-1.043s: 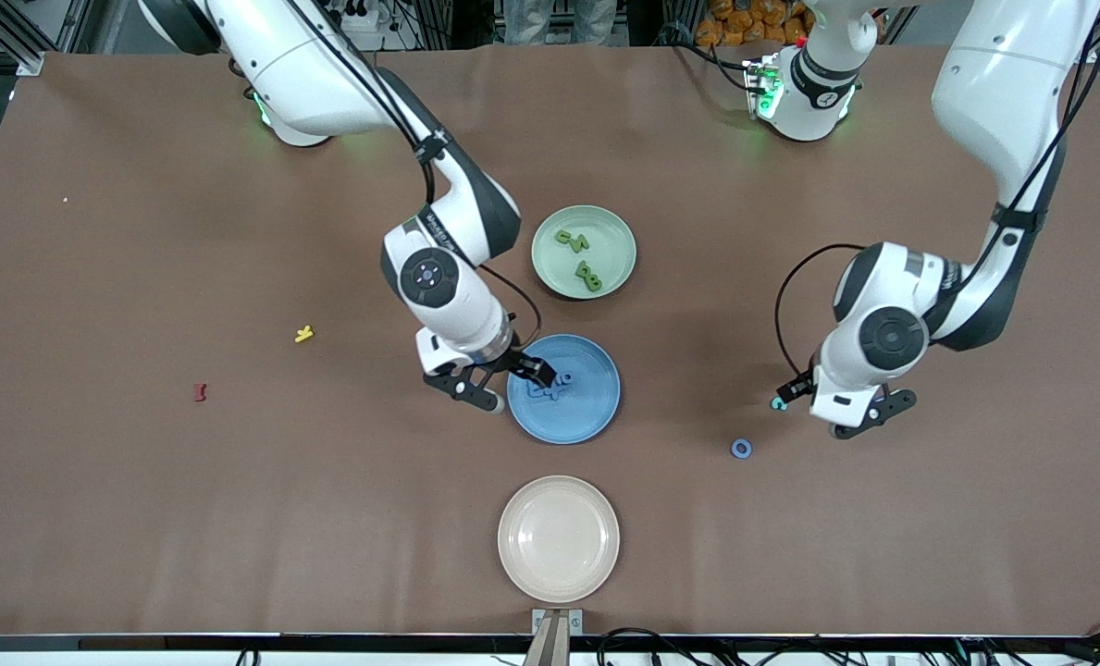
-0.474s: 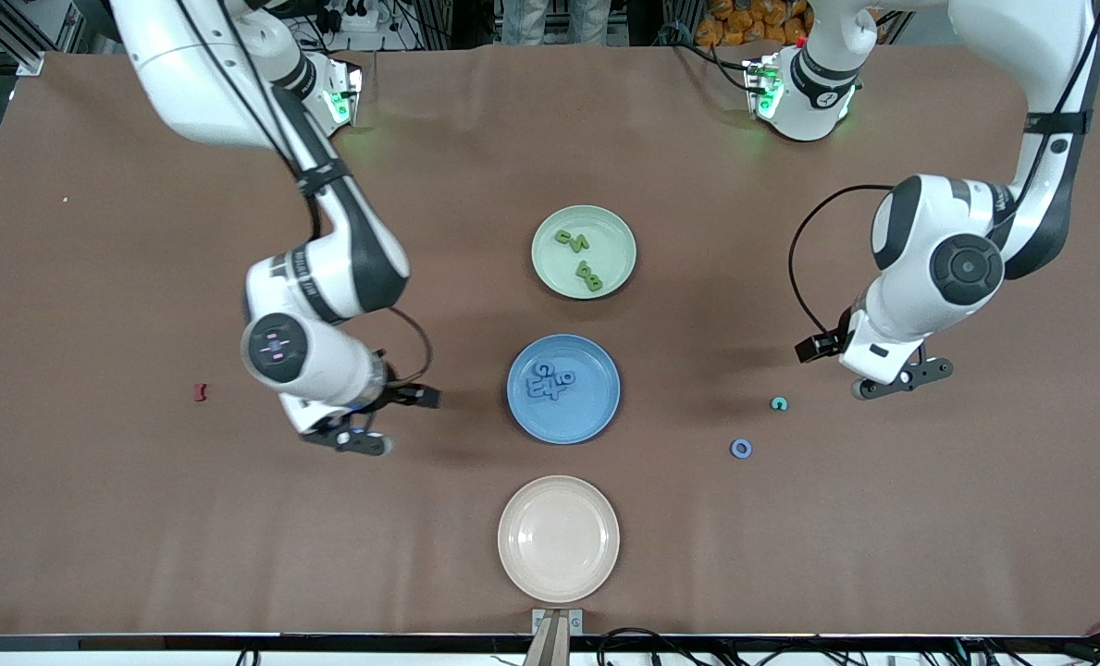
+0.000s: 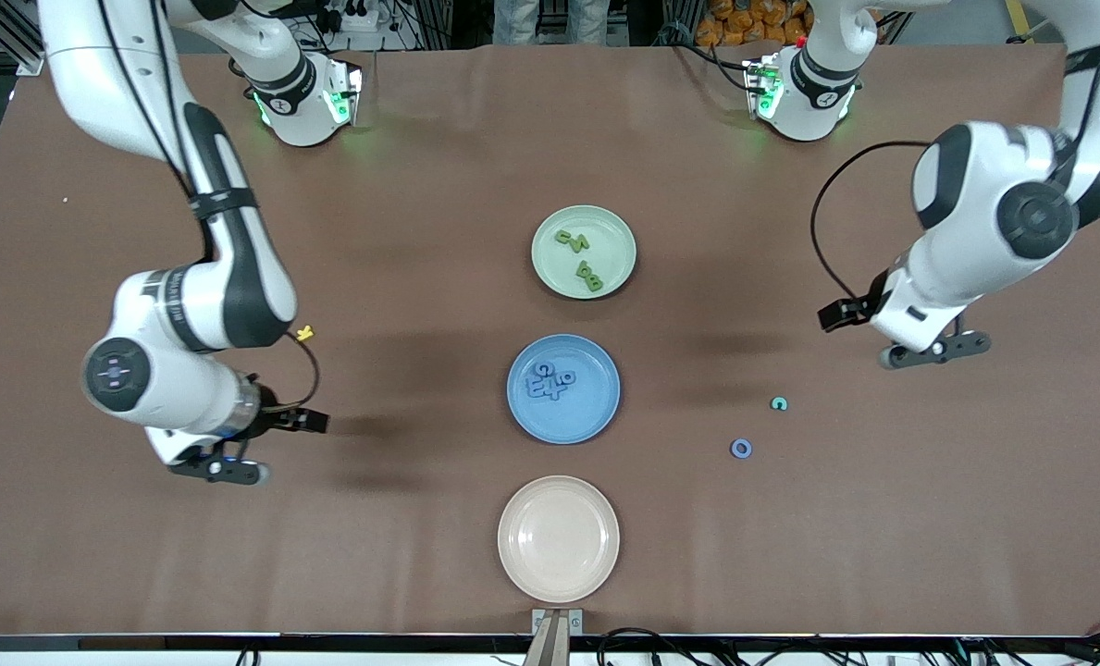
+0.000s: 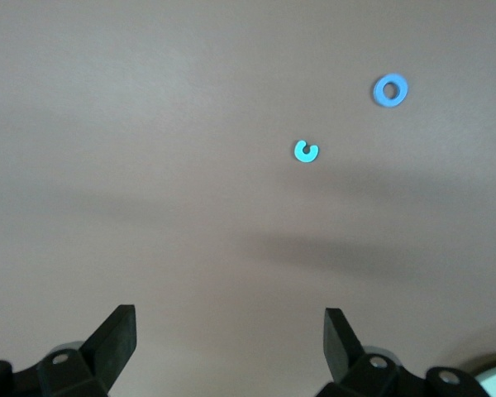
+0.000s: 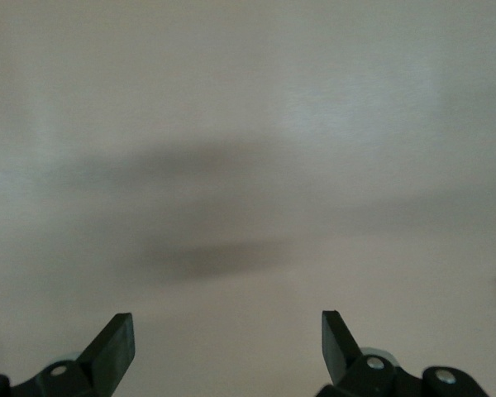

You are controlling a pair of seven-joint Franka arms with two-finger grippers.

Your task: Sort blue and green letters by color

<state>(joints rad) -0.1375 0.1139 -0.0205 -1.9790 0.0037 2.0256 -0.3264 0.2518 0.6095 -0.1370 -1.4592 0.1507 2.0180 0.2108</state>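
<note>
Blue letters [image 3: 550, 382] already sit clustered in the blue plate [image 3: 594, 413] at the table's middle, and four green letters [image 3: 581, 258] lie in the pale green plate [image 3: 610, 228], farther from the front camera, so you have most of the sort done by colour. Two pieces remain loose on the brown table [image 3: 420, 231] toward the left arm's end: a blue ring-shaped letter O [image 3: 741, 449] and, near it and a little farther from the camera, a small C-shaped letter [image 3: 778, 403] that reads teal; whether it counts as green or blue is hard to call from here, though it looks greener than the O. The left wrist view shows both, the C [image 4: 306, 150] and the O [image 4: 389, 90], lying flat and apart from each other on bare cloth. Your left gripper [image 3: 924, 351] hangs over the table close to these two, fingers spread and carrying nothing, as it rises and draws back from them. Your right gripper [image 3: 263, 449] is over bare table at the right arm's end, also spread wide and empty; its wrist view shows only cloth and a sliver of dark red at the edge, and that arm is drawing back toward its own side. The yellow letter [image 3: 304, 332] peeks out beside the right arm and belongs to neither pile. The cream plate [image 3: 559, 537] nearest the camera holds nothing.
</note>
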